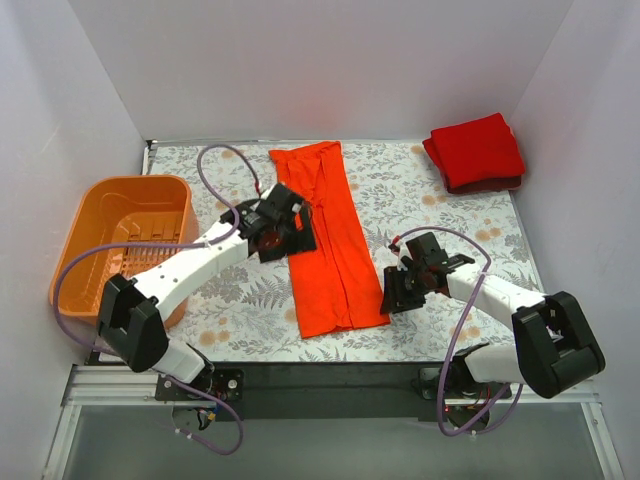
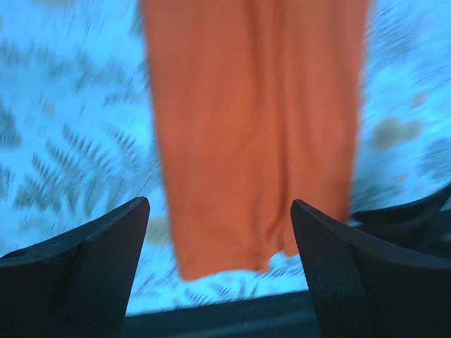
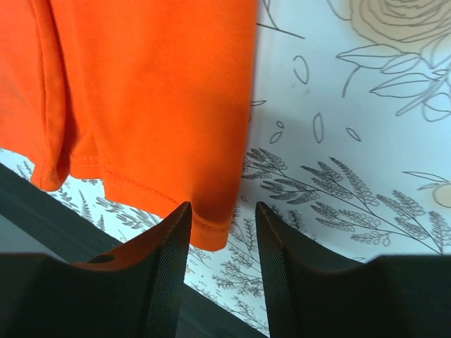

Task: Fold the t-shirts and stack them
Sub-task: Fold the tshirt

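Observation:
The bright orange-red t-shirt (image 1: 328, 236) lies folded into a long narrow strip down the middle of the table. It also shows in the left wrist view (image 2: 254, 127) and the right wrist view (image 3: 148, 98). The deeper red t-shirt (image 1: 476, 152) lies folded at the far right corner. My left gripper (image 1: 296, 228) is open and empty at the strip's left edge, above it (image 2: 220, 232). My right gripper (image 1: 393, 297) is half-open, closing and still empty at the strip's near right corner, whose hem lies between my fingertips (image 3: 222, 218).
An orange plastic basket (image 1: 122, 236) stands at the left edge of the table. The floral tablecloth (image 1: 455, 225) covers the table. White walls close in the back and both sides. The dark front edge of the table (image 1: 330, 375) runs just below the strip.

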You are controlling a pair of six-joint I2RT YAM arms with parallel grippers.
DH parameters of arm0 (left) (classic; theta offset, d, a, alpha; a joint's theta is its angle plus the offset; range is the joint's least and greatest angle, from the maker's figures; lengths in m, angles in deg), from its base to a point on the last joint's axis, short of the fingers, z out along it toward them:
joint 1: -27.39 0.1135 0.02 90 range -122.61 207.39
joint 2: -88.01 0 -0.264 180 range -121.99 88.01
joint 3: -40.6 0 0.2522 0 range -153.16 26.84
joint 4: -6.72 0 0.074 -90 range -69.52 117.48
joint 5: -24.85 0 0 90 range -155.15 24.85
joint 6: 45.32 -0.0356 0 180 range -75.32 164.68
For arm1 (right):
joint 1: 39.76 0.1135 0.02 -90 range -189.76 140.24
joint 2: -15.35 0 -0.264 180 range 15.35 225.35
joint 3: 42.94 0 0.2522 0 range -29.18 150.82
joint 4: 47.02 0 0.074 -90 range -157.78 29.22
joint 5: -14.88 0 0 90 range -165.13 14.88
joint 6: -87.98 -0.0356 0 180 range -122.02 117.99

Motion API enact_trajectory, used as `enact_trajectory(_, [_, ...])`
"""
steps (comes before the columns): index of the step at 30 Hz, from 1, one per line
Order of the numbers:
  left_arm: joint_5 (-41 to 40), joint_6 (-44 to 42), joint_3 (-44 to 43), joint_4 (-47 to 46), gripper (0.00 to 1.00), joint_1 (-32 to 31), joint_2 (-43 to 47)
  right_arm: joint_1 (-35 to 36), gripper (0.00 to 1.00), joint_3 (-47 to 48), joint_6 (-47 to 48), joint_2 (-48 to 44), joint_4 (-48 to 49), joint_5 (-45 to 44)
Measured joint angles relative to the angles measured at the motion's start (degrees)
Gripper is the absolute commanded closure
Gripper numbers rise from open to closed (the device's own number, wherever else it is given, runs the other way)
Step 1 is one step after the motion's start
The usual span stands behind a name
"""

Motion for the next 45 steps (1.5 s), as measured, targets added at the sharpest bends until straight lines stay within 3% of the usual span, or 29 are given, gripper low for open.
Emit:
enact_trajectory(6, [4.8,7.4,17.9,7.2,0.2,-2.0,7.0,-0.1,0.55,-0.9,-0.4,0.7,2.5,2.7])
enact_trajectory(12, [9.7,11.7,22.5,9.5,0.2,-2.4,14.0,-0.1,0.64,-1.9,-0.9,1.6,4.3,5.6])
enact_trajectory(16, [13.0,13.2,25.6,8.4,0.23,-2.6,13.3,-0.1,0.76,-2.6,-1.4,1.6,4.7,5.6])
enact_trajectory(17, [13.6,13.5,26.2,8.4,0.24,-2.7,12.7,-0.1,0.87,-2.6,-1.4,1.6,4.7,5.5])
enact_trajectory(19, [14.5,14.0,26.8,8.3,0.27,-2.8,11.4,-0.1,0.99,-2.8,-1.2,1.6,4.6,4.8])
enact_trajectory(29, [15.0,18.2,26.8,6.6,0.46,-4.3,7.1,1.5,0.99,-2.9,-1.4,1.5,4.5,4.5])
enact_trajectory(45, [14.3,21.4,23.7,5.1,0.48,-9.7,-4.4,3.7,0.99,-2.9,-1.4,1.8,4.9,5.2])
